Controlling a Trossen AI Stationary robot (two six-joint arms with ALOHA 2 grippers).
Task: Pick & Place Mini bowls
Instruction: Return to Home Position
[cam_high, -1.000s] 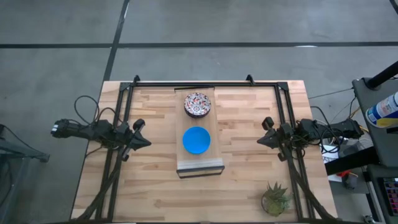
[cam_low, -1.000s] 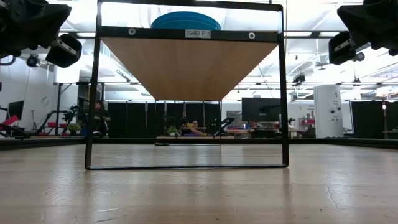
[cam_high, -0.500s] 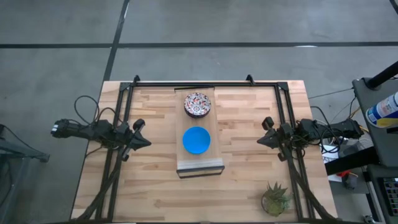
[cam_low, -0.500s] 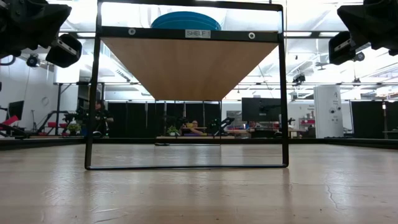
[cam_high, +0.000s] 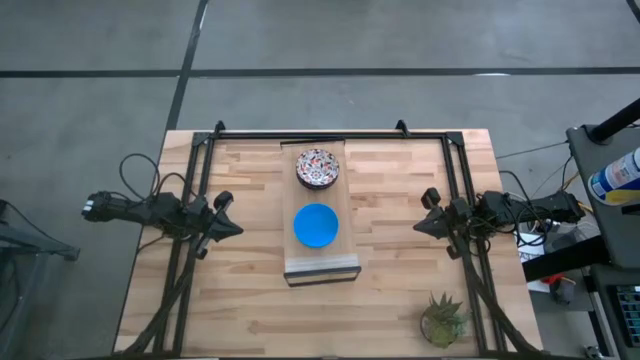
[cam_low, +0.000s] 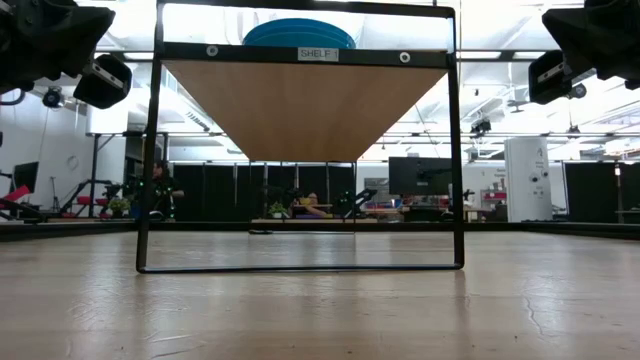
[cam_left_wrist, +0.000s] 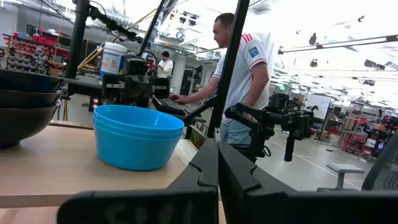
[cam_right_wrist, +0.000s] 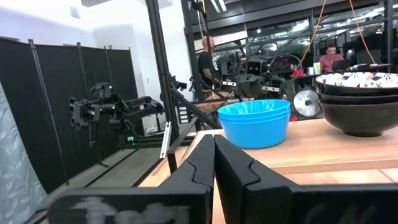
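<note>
A stack of bright blue mini bowls (cam_high: 316, 225) stands on the long pale wooden board (cam_high: 322, 265), a raised shelf at the table's middle. A stack of speckled mini bowls (cam_high: 317, 167), dark outside, stands on the board's far end. The blue stack also shows in the left wrist view (cam_left_wrist: 137, 135) and the right wrist view (cam_right_wrist: 255, 123). My left gripper (cam_high: 232, 227) is shut and empty, left of the board. My right gripper (cam_high: 421, 227) is shut and empty, right of the board.
A small green potted plant (cam_high: 443, 318) stands at the table's near right corner. A dark metal frame (cam_high: 310, 134) runs along the table's far edge and down both sides. A person (cam_left_wrist: 245, 74) stands in the room beyond the table.
</note>
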